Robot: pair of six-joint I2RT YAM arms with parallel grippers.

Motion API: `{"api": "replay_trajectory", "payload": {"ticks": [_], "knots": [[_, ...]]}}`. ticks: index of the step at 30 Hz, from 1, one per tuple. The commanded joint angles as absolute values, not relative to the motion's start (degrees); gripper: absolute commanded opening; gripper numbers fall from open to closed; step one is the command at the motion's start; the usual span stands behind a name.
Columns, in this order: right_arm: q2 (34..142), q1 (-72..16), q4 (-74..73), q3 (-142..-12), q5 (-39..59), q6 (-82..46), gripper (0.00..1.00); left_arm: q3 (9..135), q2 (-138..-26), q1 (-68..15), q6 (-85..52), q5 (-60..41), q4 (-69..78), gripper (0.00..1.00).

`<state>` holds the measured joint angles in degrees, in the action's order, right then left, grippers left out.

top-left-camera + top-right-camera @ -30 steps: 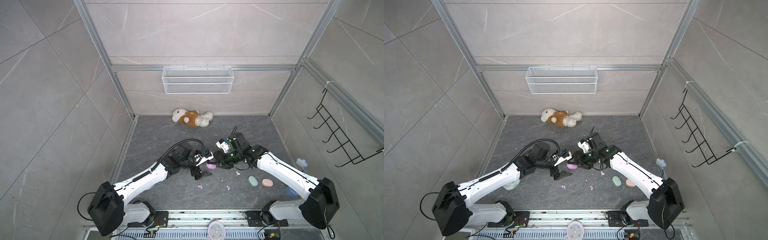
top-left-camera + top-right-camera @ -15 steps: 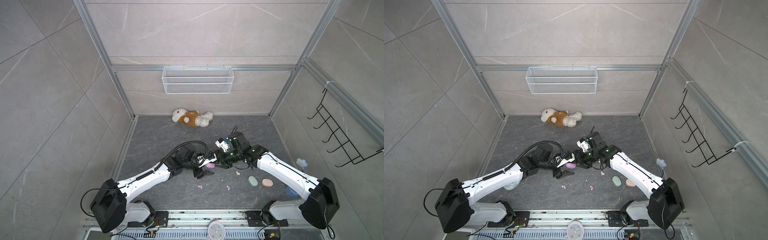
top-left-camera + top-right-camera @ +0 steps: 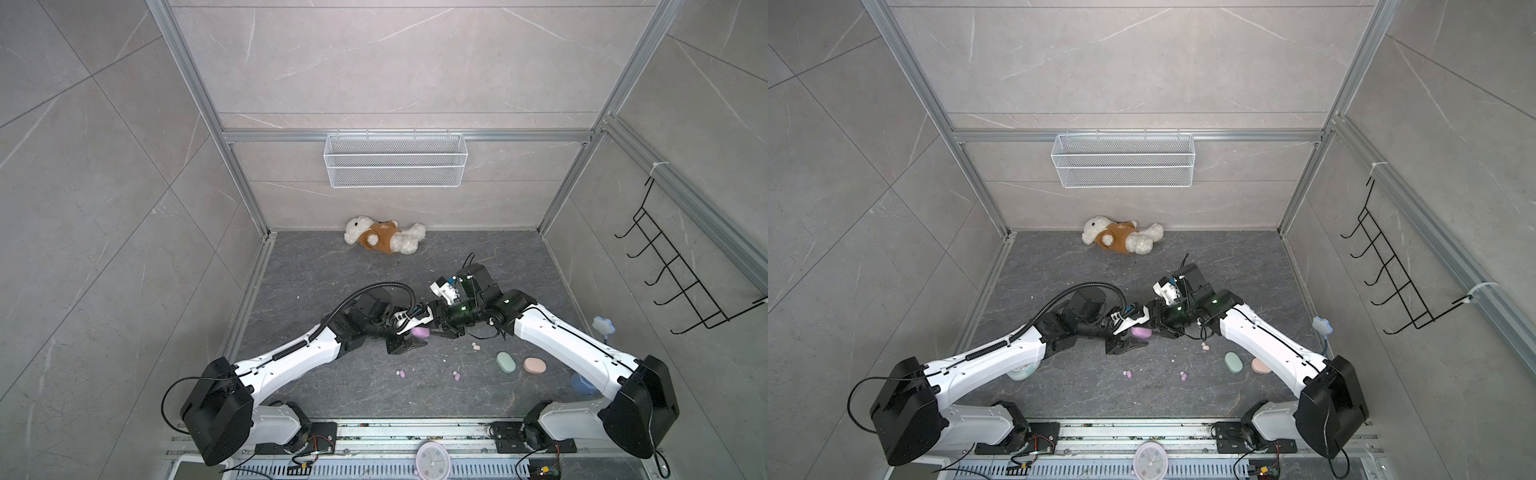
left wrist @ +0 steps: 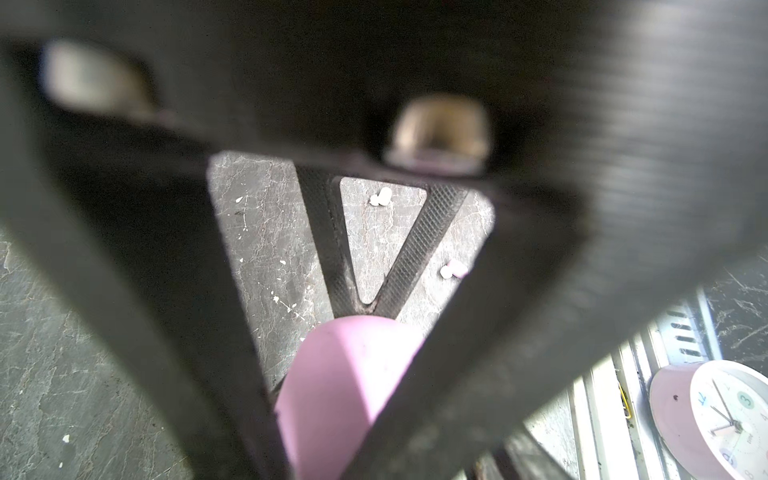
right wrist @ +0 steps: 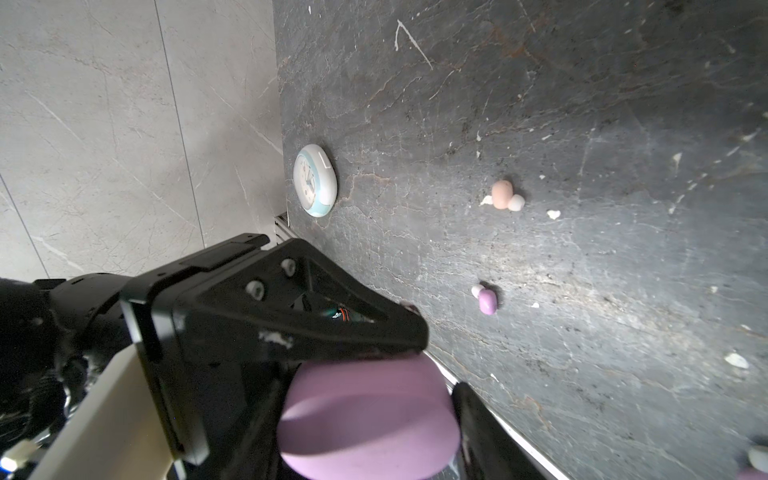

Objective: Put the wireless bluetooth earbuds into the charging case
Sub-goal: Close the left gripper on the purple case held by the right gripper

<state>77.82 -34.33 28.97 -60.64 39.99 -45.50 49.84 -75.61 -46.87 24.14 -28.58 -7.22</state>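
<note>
Lilac case (image 3: 419,332): mid-worktop, between the two arms (lid shut).
Left fingers (image 5: 316,328): clamped on the lilac case from the left.
Right fingers (image 5: 482,428): clamped on its right end.
Lilac earbuds (image 3: 401,374): two, loose on the worktop, nearer than the case.
Peach earbud (image 3: 475,345): loose, right of the case.
Mint case (image 3: 505,362), peach case (image 3: 534,365): side by side, near right.

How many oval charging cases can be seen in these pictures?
3. The lilac case is in the middle, in the right gripper; the mint green case and the peach case lie side by side to its right. More may be hidden.
</note>
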Motion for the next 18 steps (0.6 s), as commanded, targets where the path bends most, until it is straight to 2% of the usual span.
{"api": "replay_trajectory", "payload": {"ticks": [1, 18], "knots": [[76.4, -33.7, 28.1, -61.5, 40.0, -46.1, 0.56, 51.5, -76.0, -47.8, 26.1, -30.0, -7.5, 0.57], [76.3, -33.5, 28.0, -61.8, 40.6, -46.4, 0.57, 52.0, -76.5, -48.4, 26.2, -29.7, -7.7, 0.43]]}}
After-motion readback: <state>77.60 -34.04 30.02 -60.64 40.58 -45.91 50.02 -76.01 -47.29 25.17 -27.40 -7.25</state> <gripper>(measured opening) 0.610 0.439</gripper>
